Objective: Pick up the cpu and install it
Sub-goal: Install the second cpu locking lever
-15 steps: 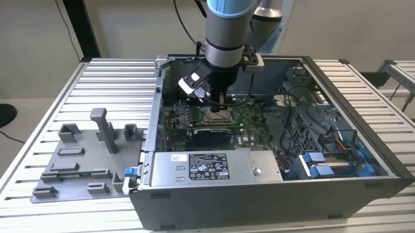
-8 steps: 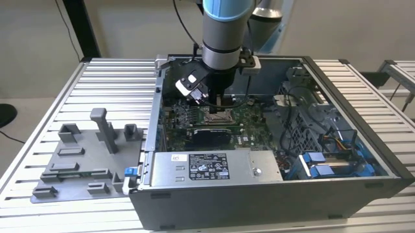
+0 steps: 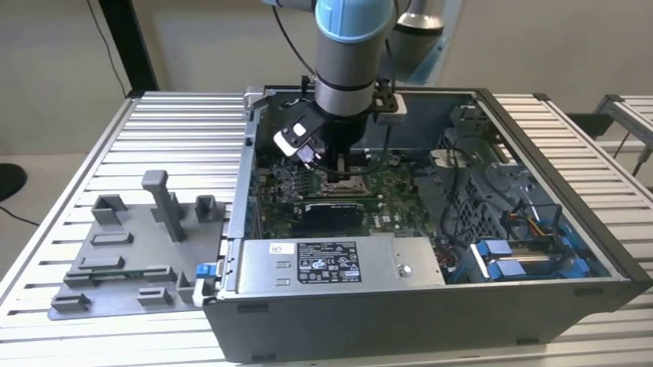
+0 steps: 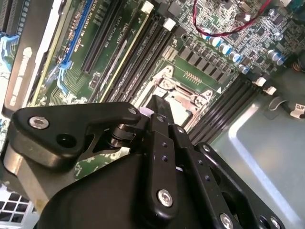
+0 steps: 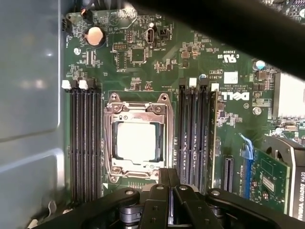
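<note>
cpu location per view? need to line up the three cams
Exterior view: cpu in the socket frame, under the gripper.
First wrist view: pale square inside the frame, between the memory slots.
Second wrist view: sliver past the gripper.
Shared landmark: socket frame.

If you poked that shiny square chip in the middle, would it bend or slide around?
Probably neither. The cpu looks like a flat metal-topped square, so likely stiff. It sits inside the socket frame, which should stop sliding. It is thin, so probably light and maybe delicate.
</note>
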You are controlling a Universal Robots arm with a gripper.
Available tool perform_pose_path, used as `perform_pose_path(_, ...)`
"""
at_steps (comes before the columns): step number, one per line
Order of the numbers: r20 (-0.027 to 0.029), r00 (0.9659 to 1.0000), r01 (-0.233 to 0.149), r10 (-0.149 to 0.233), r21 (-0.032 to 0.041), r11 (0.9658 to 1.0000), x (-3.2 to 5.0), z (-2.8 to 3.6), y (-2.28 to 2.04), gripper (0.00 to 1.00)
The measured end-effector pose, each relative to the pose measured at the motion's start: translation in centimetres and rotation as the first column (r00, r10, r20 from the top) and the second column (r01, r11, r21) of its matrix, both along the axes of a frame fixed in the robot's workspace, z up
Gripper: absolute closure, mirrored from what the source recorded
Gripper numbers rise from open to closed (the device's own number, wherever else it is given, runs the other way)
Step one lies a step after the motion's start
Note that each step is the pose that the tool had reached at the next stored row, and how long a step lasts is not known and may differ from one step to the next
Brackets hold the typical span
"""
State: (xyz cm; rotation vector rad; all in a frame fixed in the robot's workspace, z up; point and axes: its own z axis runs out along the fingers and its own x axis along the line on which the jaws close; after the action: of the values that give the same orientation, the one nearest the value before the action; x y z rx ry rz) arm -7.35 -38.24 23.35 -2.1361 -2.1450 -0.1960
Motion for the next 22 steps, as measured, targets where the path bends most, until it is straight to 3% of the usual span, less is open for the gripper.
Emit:
perform_pose_path(5,0.0002,1.0,0.001,-0.001,0.0084,1.0,-0.35,-0.4,0.0,1.0)
perform_pose_path(14,-0.0001,1.0,0.003,-0.003,0.0162,0.9999,-1.09,-1.2,0.0,1.0)
perform_pose_path(20,0.0001,1.0,0.004,-0.004,0.0382,0.9993,-1.24,-1.66,0.01,1.0)
perform_pose_path(22,0.0,1.0,0.004,-0.004,0.0419,0.9991,-1.35,-1.83,0.01,1.0)
